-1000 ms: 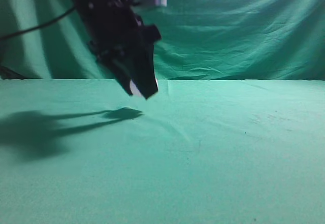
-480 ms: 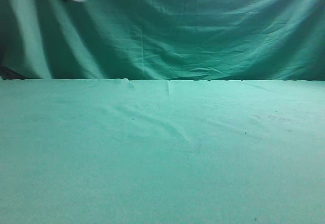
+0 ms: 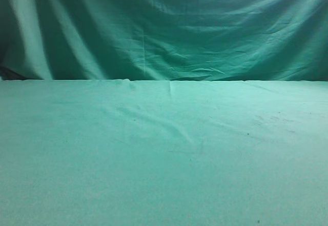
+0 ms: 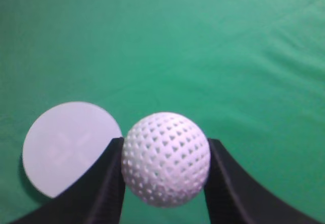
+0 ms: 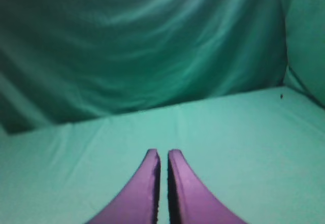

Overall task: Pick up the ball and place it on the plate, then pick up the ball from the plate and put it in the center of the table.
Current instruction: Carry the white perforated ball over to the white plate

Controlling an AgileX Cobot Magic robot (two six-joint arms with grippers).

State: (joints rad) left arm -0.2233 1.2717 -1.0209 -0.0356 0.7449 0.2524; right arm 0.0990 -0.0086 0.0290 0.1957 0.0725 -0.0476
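In the left wrist view my left gripper (image 4: 165, 155) is shut on the white dimpled ball (image 4: 166, 158) and holds it above the green table (image 4: 213, 56). The round white plate (image 4: 63, 145) lies on the cloth below and to the left of the ball, partly hidden by the left finger. In the right wrist view my right gripper (image 5: 163, 158) is shut and empty above the table (image 5: 244, 132). Neither gripper, the ball nor the plate shows in the exterior view, which holds only the table (image 3: 164, 159).
A draped darker green backdrop (image 3: 169, 26) hangs behind the table's far edge; it also shows in the right wrist view (image 5: 142, 46). Wrinkles run across the cloth near the middle (image 3: 174, 131).
The left arm with the ball has risen up and to the left out of the exterior view; its shadow on the cloth is gone too.
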